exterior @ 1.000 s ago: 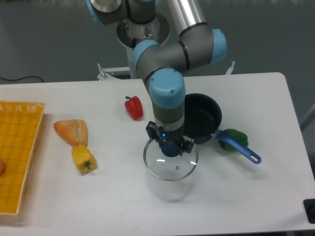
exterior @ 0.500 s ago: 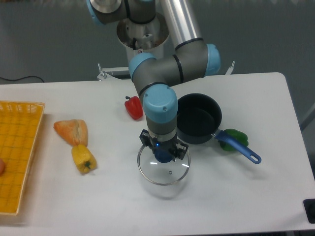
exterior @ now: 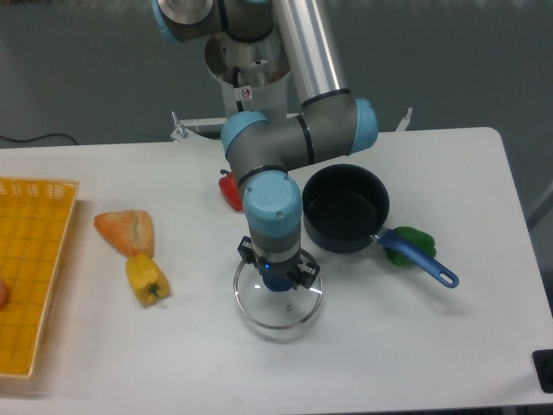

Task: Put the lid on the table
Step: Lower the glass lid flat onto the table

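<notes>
The table point(exterior: 415, 354) is white, the pot point(exterior: 346, 210) dark with a blue handle point(exterior: 425, 261), the tray point(exterior: 30, 268) yellow mesh; 3 peppers are red point(exterior: 230, 191), yellow point(exterior: 147, 278) and green point(exterior: 413, 237).

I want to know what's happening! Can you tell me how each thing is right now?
lid: off the pot, held by its knob, over the table
gripper: shut on the lid's knob
pot: open, upright, looks empty
yellow mesh tray: flat at the left edge
</notes>
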Controlling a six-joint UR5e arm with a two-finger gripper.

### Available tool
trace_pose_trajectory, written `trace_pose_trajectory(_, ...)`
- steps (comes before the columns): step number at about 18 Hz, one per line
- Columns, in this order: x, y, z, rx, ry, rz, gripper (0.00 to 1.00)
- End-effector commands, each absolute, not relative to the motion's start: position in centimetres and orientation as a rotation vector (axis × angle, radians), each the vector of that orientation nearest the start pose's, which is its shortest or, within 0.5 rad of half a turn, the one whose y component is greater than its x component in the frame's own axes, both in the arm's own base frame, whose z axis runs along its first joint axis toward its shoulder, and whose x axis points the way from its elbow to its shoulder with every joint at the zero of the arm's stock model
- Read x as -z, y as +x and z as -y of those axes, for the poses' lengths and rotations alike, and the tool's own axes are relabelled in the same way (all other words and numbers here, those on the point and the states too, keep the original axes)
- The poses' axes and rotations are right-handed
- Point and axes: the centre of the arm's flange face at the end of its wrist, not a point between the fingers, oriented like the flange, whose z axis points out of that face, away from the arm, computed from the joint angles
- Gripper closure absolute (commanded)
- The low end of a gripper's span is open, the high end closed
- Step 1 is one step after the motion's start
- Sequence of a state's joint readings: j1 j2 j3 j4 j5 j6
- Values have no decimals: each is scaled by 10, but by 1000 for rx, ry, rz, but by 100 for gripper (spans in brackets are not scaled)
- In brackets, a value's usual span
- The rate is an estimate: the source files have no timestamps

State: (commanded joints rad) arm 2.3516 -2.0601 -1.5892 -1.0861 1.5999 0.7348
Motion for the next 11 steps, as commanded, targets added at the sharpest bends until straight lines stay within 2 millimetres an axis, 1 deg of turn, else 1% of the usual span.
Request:
trace_pose_trajectory(7, -242, -356, -547, -18, -3187, 68, 30)
trace_pose_trajectory(11, -233, -355, -548, -5, -3196, 65, 29)
